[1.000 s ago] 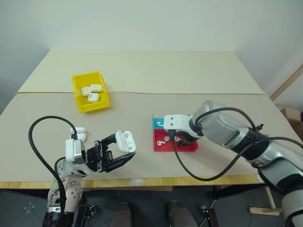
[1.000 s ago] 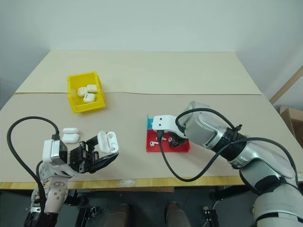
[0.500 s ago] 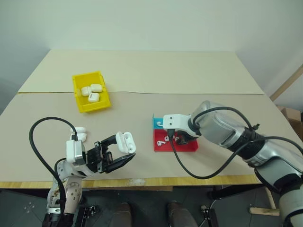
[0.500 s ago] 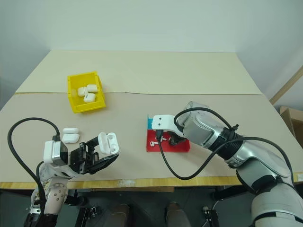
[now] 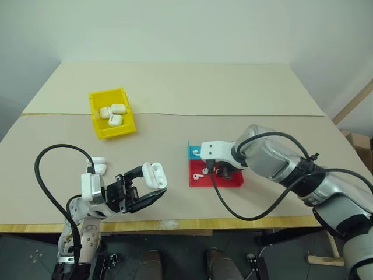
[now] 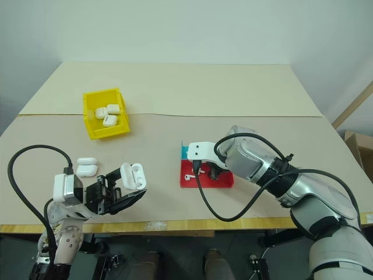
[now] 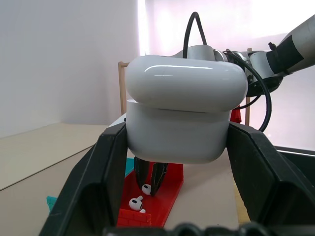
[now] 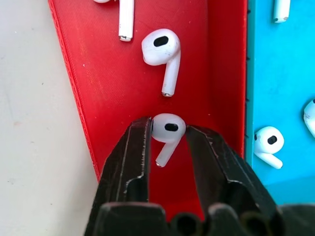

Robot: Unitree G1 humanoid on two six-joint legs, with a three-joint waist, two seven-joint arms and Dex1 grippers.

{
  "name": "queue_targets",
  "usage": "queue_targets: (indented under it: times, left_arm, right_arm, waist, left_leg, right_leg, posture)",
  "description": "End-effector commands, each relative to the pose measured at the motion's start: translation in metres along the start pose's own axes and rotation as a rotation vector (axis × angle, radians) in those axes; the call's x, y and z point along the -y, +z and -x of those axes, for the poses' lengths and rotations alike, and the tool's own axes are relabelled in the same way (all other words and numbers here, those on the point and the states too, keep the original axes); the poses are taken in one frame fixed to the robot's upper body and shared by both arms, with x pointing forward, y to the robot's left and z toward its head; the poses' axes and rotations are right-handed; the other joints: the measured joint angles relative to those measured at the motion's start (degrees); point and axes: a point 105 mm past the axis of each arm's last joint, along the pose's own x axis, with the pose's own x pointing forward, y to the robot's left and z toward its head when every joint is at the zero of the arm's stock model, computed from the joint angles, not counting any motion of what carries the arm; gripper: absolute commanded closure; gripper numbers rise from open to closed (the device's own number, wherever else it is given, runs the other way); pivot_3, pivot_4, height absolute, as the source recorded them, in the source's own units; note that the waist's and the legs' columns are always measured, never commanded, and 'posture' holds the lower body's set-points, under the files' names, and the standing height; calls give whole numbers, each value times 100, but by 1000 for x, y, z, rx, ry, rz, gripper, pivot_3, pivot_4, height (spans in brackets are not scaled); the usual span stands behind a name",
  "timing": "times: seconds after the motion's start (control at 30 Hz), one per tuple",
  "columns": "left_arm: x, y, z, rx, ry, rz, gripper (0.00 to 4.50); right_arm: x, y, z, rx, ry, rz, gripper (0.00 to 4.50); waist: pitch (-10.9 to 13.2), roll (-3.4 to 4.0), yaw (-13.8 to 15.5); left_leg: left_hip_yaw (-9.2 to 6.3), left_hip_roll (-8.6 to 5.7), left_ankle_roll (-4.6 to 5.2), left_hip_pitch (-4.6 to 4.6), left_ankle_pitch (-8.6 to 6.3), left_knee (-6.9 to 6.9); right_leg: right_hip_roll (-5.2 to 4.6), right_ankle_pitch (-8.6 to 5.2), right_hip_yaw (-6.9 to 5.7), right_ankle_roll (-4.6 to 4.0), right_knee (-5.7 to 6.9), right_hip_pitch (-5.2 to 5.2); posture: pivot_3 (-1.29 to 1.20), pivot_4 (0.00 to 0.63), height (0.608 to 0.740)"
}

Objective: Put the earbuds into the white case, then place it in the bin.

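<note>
No brand name or writing can be read on anything. Above the table's front part, a little left of the middle, the white case [image 5: 154,174] is held with its lid flipped open, clamped between the left gripper [image 7: 172,162] fingers. In the right wrist view, the right gripper [image 8: 167,135] fingers are seen closed against one earbud [image 8: 166,133] inside the red half of the tray [image 8: 93,78]; more earbuds lie in the blue half. The yellow bin [image 5: 111,112], holding three closed cases, sits toward the table's back left

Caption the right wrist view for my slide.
Right gripper closing on a tiny white stemmed earbud in the shallow red plastic tray.
</note>
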Motion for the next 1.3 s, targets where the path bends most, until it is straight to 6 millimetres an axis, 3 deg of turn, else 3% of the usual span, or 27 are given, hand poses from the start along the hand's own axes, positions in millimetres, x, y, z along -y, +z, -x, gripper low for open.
queue_targets:
  times: [0.03, 0.3, 0.4, 0.73, 0.93, 1.1, 1.2, 1.3]
  left_arm:
    - [1, 7, 0, -7, -12, -45, 1714]
    - [-1, 6, -1, -7, -7, -49, 1714]
    - [-1, 6, -1, -8, -7, -48, 1714]
    - [-4, 12, -10, 32, -14, -43, 1714]
    - [-7, 31, -27, 80, -48, -41, 1714]
    - [-3, 45, -39, 130, -77, -14, 1714]
    - [-3, 52, -43, 157, -93, 12, 1714]
    - [3, 55, -48, 166, -143, 69, 1714]
  right_arm:
    - [3, 1, 5, 14, -16, 17, 2976]
    - [1, 2, 5, 17, -4, 28, 2976]
    - [1, 1, 4, 12, -5, 36, 3547]
    - [2, 10, 17, 60, -37, 25, 3547]
    - [3, 25, 73, 237, -149, -23, 3547]
    - [18, 26, 146, 539, -397, -155, 3547]
    - [11, 28, 169, 730, -416, -204, 3547]
    - [-16, 33, 189, 986, -417, -102, 3547]
  waist:
    - [0, 0, 0]
    - [0, 0, -1]
    - [0, 0, 0]
    - [0, 0, 2]
    - [0, 1, 19]
    - [0, -1, 21]
    - [-1, -2, 25]
    - [-3, -4, 23]
  left_leg:
    - [0, 0, 0, 0, 0, 0]
    - [0, 0, 0, 0, 0, 0]
    - [0, 0, 0, 0, 0, 0]
    - [-1, 0, 0, 0, 0, 0]
    - [-6, -1, 0, -7, 0, 0]
    - [-7, -1, 0, -4, 0, 0]
    - [-8, -1, 0, -1, 0, 0]
    - [-11, -1, 1, 1, 0, 0]
  right_leg:
    - [0, 0, 0, 0, 0, 0]
    - [0, 0, 0, 0, 0, 0]
    - [0, 0, 0, 0, 0, 0]
    - [0, 0, -1, 0, 0, 0]
    - [-1, 0, -5, 1, -3, 0]
    - [0, 0, -6, 0, 0, 2]
    - [-1, 0, -8, 1, -2, 9]
    - [1, 0, -10, 1, -3, 15]
  posture:
    - [0, 150, 740]
    - [0, 150, 740]
    - [0, 150, 740]
    - [0, 150, 740]
    - [0, 150, 740]
    - [0, 150, 740]
    - [0, 150, 740]
    - [0, 150, 740]
